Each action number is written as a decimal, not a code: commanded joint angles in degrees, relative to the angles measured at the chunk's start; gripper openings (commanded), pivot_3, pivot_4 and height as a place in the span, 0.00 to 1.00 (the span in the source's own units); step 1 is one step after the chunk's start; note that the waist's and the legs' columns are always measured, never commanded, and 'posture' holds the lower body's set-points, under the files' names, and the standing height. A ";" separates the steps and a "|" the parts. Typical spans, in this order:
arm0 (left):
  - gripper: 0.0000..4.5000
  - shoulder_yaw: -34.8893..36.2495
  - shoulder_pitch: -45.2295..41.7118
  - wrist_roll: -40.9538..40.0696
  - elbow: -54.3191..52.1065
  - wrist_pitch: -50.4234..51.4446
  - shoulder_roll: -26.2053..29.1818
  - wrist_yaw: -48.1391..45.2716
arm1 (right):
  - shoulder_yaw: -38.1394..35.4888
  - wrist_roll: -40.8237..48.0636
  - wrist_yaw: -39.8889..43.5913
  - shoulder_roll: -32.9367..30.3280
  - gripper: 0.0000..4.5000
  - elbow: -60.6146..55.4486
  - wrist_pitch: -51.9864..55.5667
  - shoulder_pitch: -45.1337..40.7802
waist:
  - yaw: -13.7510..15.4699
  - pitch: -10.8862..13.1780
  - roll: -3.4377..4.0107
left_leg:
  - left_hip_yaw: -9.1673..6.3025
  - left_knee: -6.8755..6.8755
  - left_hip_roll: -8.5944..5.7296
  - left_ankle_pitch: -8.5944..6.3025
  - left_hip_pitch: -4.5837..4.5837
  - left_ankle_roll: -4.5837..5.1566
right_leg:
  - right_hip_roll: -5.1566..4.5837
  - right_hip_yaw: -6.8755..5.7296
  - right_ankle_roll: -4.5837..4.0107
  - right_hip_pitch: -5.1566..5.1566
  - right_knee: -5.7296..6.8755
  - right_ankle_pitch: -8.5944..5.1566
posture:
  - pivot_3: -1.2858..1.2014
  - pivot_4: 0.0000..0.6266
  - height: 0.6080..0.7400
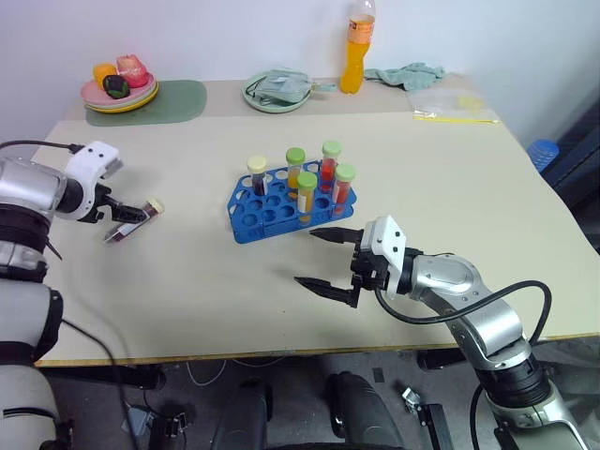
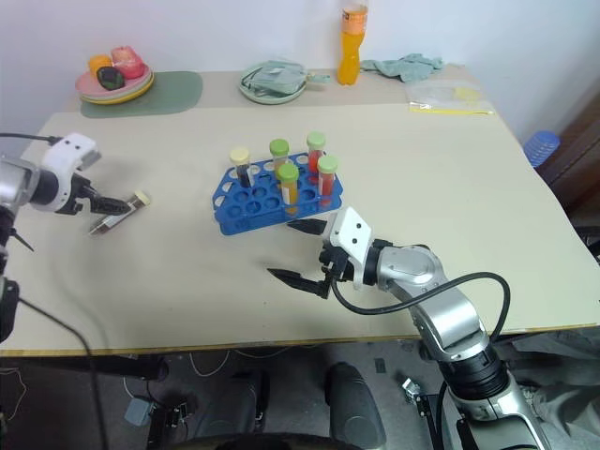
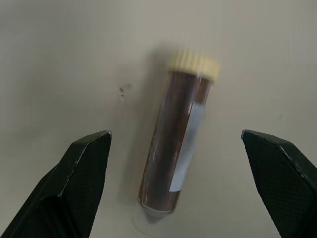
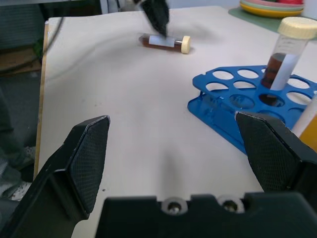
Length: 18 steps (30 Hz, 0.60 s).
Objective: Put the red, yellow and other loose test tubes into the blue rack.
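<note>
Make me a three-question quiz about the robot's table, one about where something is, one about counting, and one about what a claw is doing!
1. Where is the dark tube with the cream cap?
A. lying on the table by the left claw
B. on the pink plates
C. held in the right claw

2. How many tubes stand in the blue rack?
A. two
B. five
C. eight

3. What is the right claw doing?
A. squeezing a tube
B. shut tight, holding nothing
C. open, holding nothing

Answers: 1 A, the tube lies flat on the table between the left claw's open fingers. 2 B, one cream cap and four green caps rise from the rack. 3 C, its two fingers stand wide apart with nothing between them.
</note>
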 commanded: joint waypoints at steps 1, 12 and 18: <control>0.91 -1.14 -3.80 5.28 6.41 -5.52 -0.83 -2.65 | -0.97 0.30 -0.67 -0.19 1.00 -2.19 -0.87 0.57 | 0.01 0.03 -0.06 | 0.00 0.00 0.00 0.00 -0.03 0.00 | 0.00 0.00 0.00 -0.03 0.01 0.00 | 0.52 0.24 1.00; 0.16 2.47 -6.55 10.74 12.77 -14.27 -0.95 -1.86 | -0.84 0.37 -3.60 0.14 1.00 -4.28 -0.04 2.37 | -0.05 0.04 -0.08 | 0.00 0.01 0.01 -0.01 -0.06 0.02 | -0.02 0.01 0.01 -0.06 0.03 0.01 | 0.52 0.24 1.00; 0.16 27.02 2.41 -7.59 -6.89 -29.96 -0.40 6.73 | -1.31 -0.12 -4.83 0.06 1.00 -4.30 -0.17 3.47 | 0.11 0.08 -0.16 | -0.04 0.05 0.04 -0.01 -0.15 0.02 | -0.06 -0.01 0.02 -0.14 0.03 0.01 | 0.52 0.24 1.00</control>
